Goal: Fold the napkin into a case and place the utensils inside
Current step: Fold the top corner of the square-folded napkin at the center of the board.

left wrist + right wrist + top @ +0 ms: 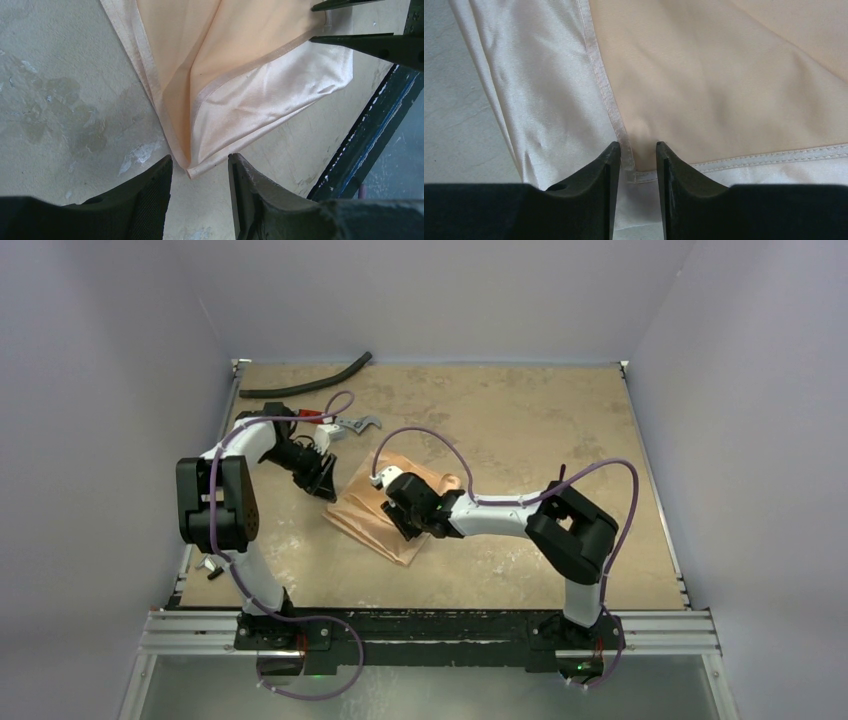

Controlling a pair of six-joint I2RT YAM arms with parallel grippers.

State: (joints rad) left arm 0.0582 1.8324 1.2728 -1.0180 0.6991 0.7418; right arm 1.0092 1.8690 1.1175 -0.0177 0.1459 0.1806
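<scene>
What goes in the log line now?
left end effector: open, straddling napkin corner | right end effector: open, straddling hemmed corner | napkin: partly folded

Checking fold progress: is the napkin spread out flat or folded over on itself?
Folded over. The napkin lies in overlapping layers, and both wrist views show one hemmed edge lying across another layer of cloth.

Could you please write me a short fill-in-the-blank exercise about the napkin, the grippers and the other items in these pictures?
1. The fingers of the left gripper stand open around a ____ of the napkin.
2. The right gripper hangs over the napkin's hem with its jaws ____.
3. The wrench beyond the napkin has a ____ handle.
4. The black hose lies near the far ____ corner of the table.

Missing words: corner; open; red; left.
</scene>
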